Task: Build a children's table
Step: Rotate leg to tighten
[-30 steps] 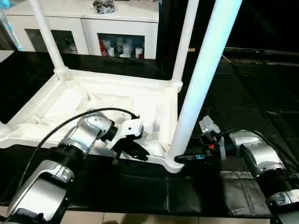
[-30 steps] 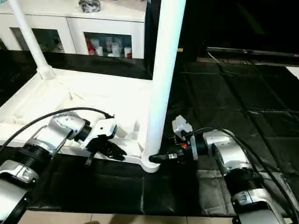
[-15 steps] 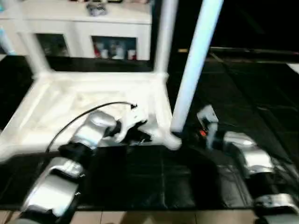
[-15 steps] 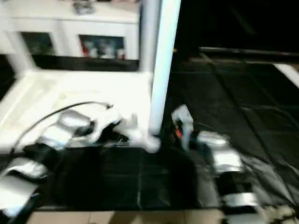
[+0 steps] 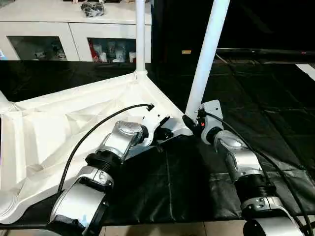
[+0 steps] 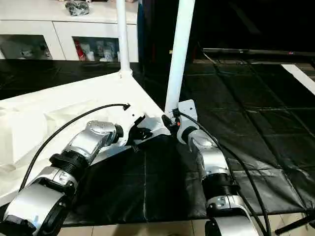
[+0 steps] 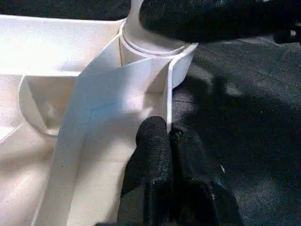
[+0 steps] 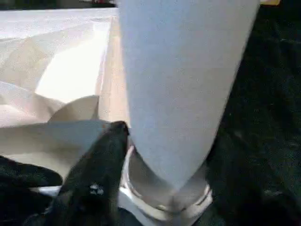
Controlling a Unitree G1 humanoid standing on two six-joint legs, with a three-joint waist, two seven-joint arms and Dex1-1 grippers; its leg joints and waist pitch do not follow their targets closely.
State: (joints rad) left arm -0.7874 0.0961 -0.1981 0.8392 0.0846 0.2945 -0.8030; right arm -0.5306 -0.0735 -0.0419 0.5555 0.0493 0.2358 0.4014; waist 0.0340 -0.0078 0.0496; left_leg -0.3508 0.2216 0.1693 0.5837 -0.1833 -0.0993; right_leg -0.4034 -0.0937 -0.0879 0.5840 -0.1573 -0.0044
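The white table top [image 5: 59, 128] lies upside down on the black mat, ribbed underside up. One leg [image 5: 206, 54] stands in the near corner socket [image 7: 150, 44], another leg [image 5: 140, 34] in the far corner, and a third pokes in at the left edge [image 5: 2, 98]. My left gripper [image 5: 166, 129] is shut on the thin rim wall [image 7: 168, 94] just beside the near socket, one finger [image 7: 153, 146] on each side. My right gripper [image 5: 191, 119] is shut on the base of the near leg [image 8: 183, 84], with one finger [image 8: 94, 188] against its side.
A white cabinet [image 5: 74, 29] with glass doors stands behind the mat, with a dark object [image 5: 92, 6] on top. The black mat [image 5: 275, 98] spreads to the right. A black cable [image 5: 93, 130] arches over my left forearm. Pale floor [image 5: 172, 230] shows along the mat's near edge.
The table top has swung round on the mat, and its held corner now sits farther from me. Both grippers have kept their hold and moved with it. The camera has shifted too.
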